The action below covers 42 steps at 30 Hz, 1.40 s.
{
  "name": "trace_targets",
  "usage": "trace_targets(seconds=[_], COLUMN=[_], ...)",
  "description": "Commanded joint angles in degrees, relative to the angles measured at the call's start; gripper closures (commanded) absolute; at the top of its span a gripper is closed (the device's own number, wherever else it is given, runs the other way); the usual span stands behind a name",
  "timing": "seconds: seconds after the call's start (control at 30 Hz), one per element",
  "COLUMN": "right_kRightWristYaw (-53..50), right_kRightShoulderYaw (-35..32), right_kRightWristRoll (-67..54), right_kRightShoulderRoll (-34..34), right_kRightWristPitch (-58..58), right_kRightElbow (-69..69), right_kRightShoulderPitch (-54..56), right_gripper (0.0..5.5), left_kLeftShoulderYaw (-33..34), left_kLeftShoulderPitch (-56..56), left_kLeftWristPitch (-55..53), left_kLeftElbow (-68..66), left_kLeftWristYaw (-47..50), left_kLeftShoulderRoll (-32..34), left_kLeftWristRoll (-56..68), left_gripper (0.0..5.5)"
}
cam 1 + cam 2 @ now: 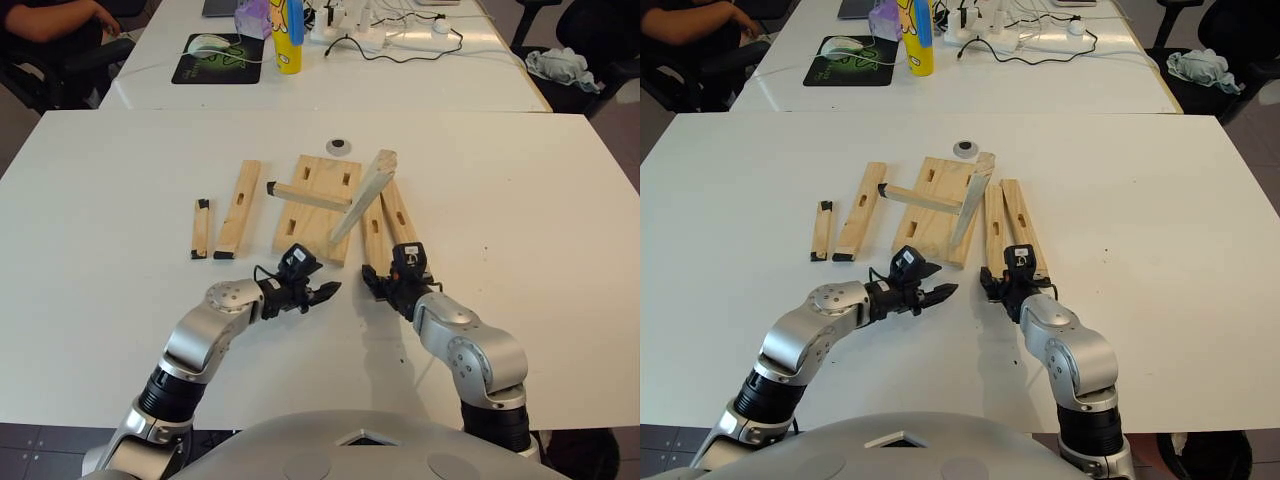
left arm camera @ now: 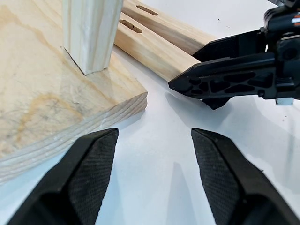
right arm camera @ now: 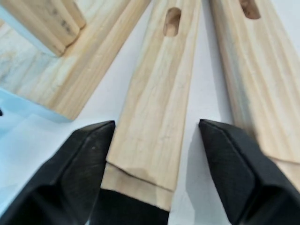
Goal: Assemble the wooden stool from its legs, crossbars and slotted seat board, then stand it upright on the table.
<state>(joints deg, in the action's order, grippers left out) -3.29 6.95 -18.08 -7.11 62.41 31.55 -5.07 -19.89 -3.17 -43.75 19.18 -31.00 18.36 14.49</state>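
wooden leg inside parted right gripper

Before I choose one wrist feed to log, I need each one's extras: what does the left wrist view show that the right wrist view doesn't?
Left wrist view adds: the left claw, open over bare table beside the edge of the seat board, and the right claw seen from outside. Right wrist view adds: the near end of a slotted leg, lying between the right claw's open fingers. Both share: the seat board, the leg standing on it, that slotted leg and its neighbour lying alongside.
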Motion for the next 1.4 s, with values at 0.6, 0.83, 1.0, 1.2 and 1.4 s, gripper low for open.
trace_targets(seconds=[0.6,0.83,1.0,1.2,1.4], right_kRightWristYaw=[0.42,12.63,31.8,44.12,55.28], right_kRightShoulderYaw=[-3.76,-22.24,-39.88,-41.63,-36.68], right_kRightWristRoll=[6.74,-6.44,-38.6,-71.14,-71.45], right_kRightShoulderRoll=[0.06,-4.94,-18.4,-30.96,-37.21], right_kRightWristPitch=[-9.41,-17.61,-8.13,3.99,9.69], right_kRightElbow=[3.31,-2.22,-12.48,-16.1,-9.93], right_kRightShoulderPitch=[6.1,19.24,31.69,37.09,25.96], right_gripper=[3.42,3.42,3.42,3.42,3.42], left_kLeftShoulderYaw=[0.75,6.93,14.47,20.29,26.75], left_kLeftShoulderPitch=[-2.18,-0.62,3.46,6.59,6.12], left_kLeftWristPitch=[2.99,1.75,-5.46,-9.19,-10.73], left_kLeftElbow=[-1.61,0.99,9.41,13.28,15.35], left_kLeftWristYaw=[-3.31,-5.55,-9.24,-9.36,-6.95], left_kLeftShoulderRoll=[3.02,2.74,2.16,3.27,4.63], left_kLeftWristRoll=[-0.19,6.58,22.88,35.28,46.33], left_gripper=[2.61,2.16,1.53,0.65,0.1])
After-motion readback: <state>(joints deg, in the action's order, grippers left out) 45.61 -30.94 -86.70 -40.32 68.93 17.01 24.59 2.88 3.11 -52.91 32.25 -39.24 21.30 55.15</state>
